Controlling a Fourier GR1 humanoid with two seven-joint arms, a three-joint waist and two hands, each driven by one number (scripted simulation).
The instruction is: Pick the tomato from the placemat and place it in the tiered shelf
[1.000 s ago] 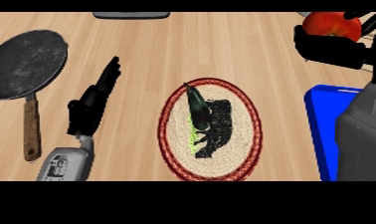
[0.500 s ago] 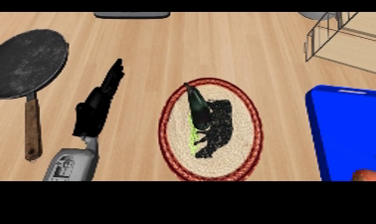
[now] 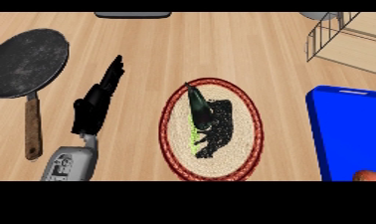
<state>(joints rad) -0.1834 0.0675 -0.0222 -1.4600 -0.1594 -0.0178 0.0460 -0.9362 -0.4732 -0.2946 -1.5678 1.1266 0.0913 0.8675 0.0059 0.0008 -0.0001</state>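
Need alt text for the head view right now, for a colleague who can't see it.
The left hand rests open on the wooden counter beside a round woven placemat holding a dark vegetable. A frying pan lies left, a blue tray right, and a wire shelf upper right.

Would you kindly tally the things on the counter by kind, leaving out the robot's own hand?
Frying pan: 1
Round woven placemat: 1
Dark vegetable on the placemat: 1
Blue tray: 1
Wire tiered shelf: 1
Red item cut off at the lower right edge: 1
Grey-edged item cut off at the top edge: 1
Grey round item behind the shelf: 1
Total: 8
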